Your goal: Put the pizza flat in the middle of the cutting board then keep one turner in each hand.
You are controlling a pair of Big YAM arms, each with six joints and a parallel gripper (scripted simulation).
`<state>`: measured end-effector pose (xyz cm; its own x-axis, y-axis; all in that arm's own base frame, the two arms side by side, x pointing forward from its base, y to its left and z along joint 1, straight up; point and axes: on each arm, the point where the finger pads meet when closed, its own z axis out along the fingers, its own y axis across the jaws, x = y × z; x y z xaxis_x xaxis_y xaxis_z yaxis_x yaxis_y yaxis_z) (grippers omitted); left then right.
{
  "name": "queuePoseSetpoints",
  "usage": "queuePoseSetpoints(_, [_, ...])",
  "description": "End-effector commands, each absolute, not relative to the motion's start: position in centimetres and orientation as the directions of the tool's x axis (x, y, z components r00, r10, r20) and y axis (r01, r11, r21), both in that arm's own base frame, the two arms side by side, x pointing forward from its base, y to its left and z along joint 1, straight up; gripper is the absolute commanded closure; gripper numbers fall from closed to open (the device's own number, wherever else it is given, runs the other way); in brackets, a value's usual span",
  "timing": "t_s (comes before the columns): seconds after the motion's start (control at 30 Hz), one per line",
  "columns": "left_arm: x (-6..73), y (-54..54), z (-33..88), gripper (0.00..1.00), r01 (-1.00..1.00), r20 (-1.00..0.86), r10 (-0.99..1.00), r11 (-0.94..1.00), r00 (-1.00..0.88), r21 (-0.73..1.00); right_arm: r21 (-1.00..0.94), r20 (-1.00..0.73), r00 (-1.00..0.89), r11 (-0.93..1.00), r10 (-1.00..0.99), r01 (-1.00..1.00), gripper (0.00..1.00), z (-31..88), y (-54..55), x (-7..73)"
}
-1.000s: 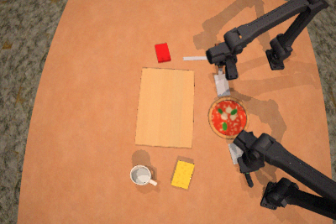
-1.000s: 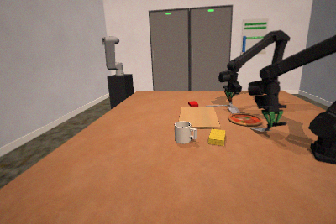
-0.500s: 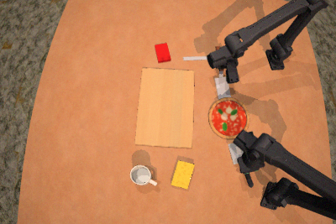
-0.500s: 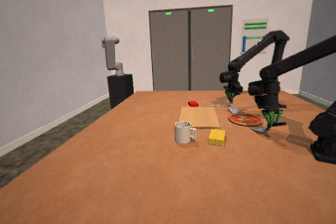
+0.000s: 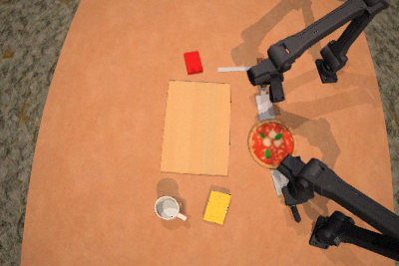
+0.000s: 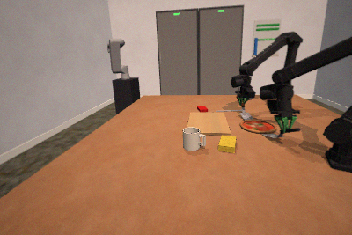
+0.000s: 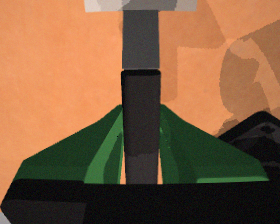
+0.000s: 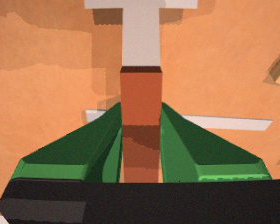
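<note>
The pizza (image 5: pixel 270 143) lies flat on the table just right of the wooden cutting board (image 5: pixel 197 128), and also shows in the side view (image 6: pixel 258 126). My right gripper (image 5: pixel 271 89) is shut on a brown-handled turner (image 8: pixel 140 30), whose grey blade (image 5: pixel 264 107) lies close to the pizza's far edge. My left gripper (image 5: pixel 294 196) is shut on a dark-handled turner (image 7: pixel 140 43), whose blade (image 5: pixel 279 181) sits at the pizza's near edge. I cannot tell if either blade touches the pizza. The board (image 6: pixel 209 122) is bare.
A red block (image 5: pixel 193 62) lies beyond the board, with a thin white strip (image 5: pixel 232 69) beside it near the right gripper. A white mug (image 5: pixel 167 208) and a yellow sponge (image 5: pixel 217 207) stand in front of the board.
</note>
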<state>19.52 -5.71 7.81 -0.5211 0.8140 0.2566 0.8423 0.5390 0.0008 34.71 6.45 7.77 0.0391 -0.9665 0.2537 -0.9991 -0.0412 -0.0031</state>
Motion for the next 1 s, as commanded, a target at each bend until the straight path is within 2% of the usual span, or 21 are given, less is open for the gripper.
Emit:
queuePoseSetpoints(0.0, [20.0, -5.9, 8.5, 0.94, 0.837, 0.23, 0.812, 0.547, -0.536, 0.019, -0.066, 0.23, 0.026, -0.042, -0.973, -0.997, 0.94, 9.9, 8.3, 37.2])
queuePoseSetpoints(0.97, [20.3, -6.1, 8.7, 0.94, 0.837, 0.217, 0.814, 0.547, -0.538, 0.026, -0.062, 0.225, 0.027, -0.042, -0.974, -0.997, 0.94, 9.9, 11.4, 36.9])
